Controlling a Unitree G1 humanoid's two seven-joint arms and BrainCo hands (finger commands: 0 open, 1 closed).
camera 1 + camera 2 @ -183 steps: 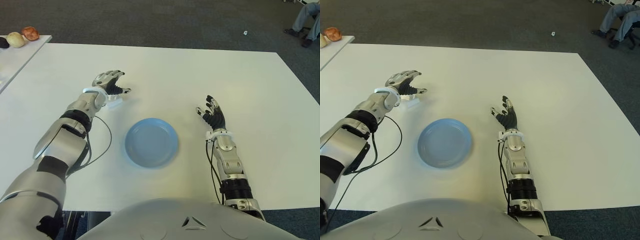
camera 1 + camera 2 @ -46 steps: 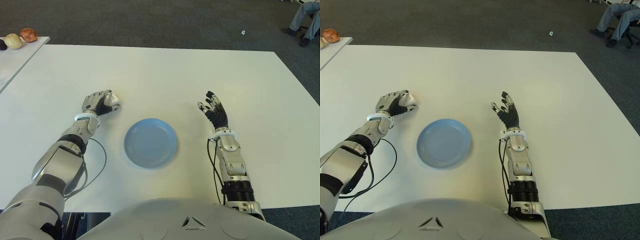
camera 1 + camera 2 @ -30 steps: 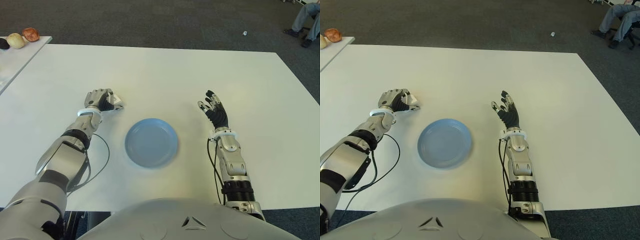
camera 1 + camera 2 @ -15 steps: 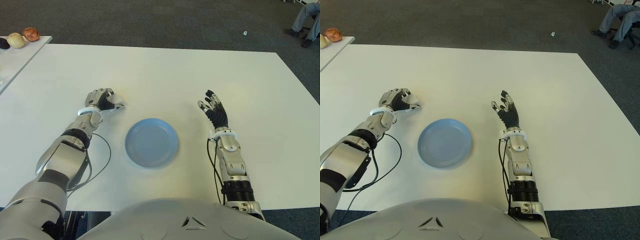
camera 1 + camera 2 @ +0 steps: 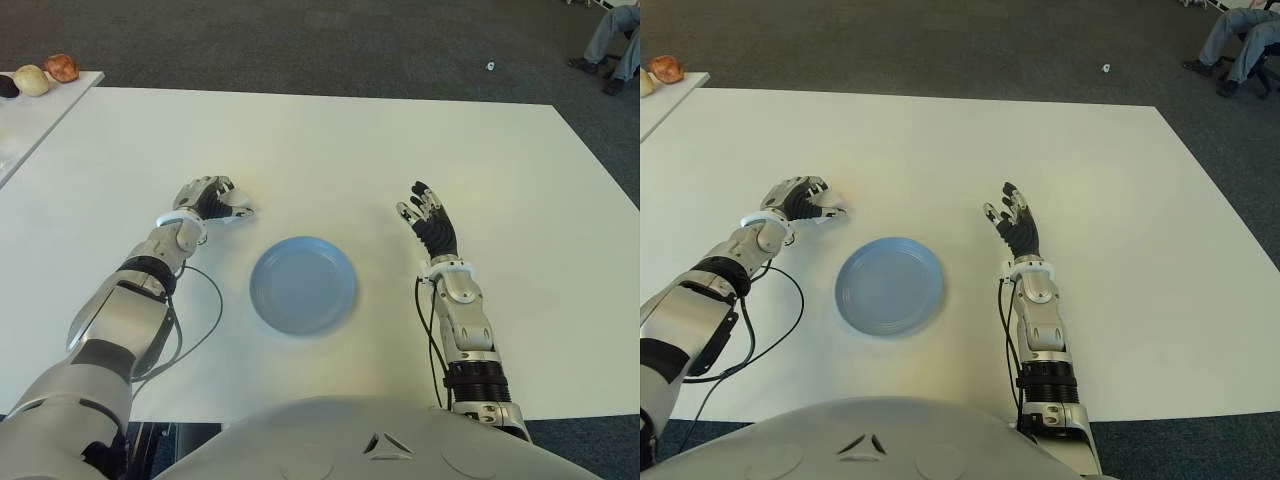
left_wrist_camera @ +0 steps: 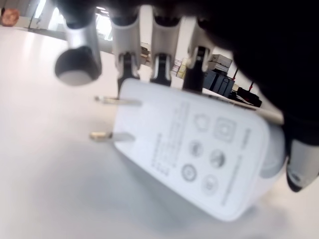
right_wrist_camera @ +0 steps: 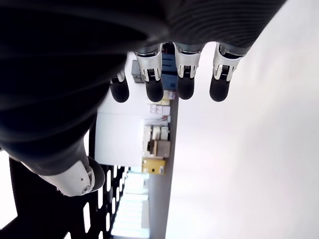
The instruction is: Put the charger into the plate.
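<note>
The white charger (image 6: 199,154), with two metal prongs, sits inside my left hand (image 5: 215,200), low over the white table (image 5: 330,150). The hand's fingers (image 6: 162,64) curl behind it and the thumb is in front. In the eye views only a white edge of the charger (image 5: 238,212) shows past the fingers. The round blue plate (image 5: 302,285) lies bare to the right of that hand and a little nearer to me. My right hand (image 5: 425,215) shows to the right of the plate, fingers spread and holding nothing.
A black cable (image 5: 200,315) loops from my left forearm over the table beside the plate. A side table (image 5: 40,105) at the far left carries some round objects (image 5: 35,78). A person's legs (image 5: 612,35) show at the far right on the dark carpet.
Six seconds ago my left hand was spread open higher over the table. It has closed on the charger and drifted slightly right over the last second. The right hand has risen slightly and the plate has not moved.
</note>
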